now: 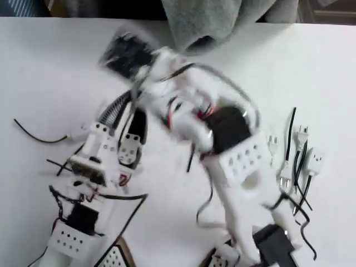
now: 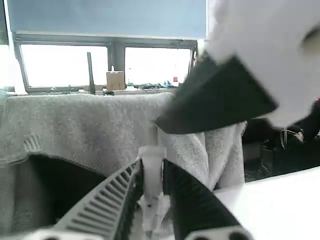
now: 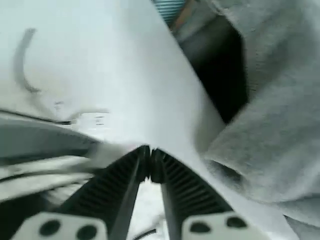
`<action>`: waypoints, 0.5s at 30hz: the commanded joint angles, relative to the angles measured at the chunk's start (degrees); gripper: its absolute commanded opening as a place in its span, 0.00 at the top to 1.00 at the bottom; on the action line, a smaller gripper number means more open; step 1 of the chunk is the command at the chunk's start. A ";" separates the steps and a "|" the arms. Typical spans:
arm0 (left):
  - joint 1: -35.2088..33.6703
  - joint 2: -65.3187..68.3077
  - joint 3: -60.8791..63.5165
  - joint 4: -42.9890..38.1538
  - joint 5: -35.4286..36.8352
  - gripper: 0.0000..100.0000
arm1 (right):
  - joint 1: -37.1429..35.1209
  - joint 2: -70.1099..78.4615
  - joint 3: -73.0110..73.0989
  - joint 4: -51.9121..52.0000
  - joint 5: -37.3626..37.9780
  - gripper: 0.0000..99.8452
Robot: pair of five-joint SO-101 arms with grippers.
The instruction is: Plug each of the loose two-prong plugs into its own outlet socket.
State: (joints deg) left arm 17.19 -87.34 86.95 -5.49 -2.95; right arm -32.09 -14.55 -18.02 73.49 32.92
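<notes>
Between the black ribbed fingers [image 2: 112, 200] of my left gripper [image 2: 152, 192] stands a small white plug [image 2: 152, 165], upright and pinched. In the high view that left gripper [image 1: 125, 114] is left of the table's middle. My right arm crosses the centre as a blur, and its gripper [image 1: 128, 55] sits near the far edge. The right gripper [image 3: 149, 162] has its tips pressed together with nothing between them, above the white table [image 3: 100, 60]. Several loose white two-prong plugs [image 1: 286, 172] with black cords lie at the right.
A grey cloth [image 1: 211, 19] hangs over the table's far edge, close to the right gripper. A thin black cable [image 1: 36, 136] lies at the left. The right arm's blurred body [image 2: 260, 60] looms just past the left gripper.
</notes>
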 commanded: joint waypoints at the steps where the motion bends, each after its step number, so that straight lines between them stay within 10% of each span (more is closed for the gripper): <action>1: -0.22 -0.75 -1.41 -1.23 0.35 0.98 | 5.14 -0.13 2.29 -4.97 1.14 0.98; 15: -0.13 -0.75 -1.05 -1.23 0.35 0.98 | -5.05 -13.67 2.37 2.33 0.70 0.98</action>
State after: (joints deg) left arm 17.27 -87.43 87.03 -5.49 -3.03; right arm -32.00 -22.55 -15.30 74.90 33.80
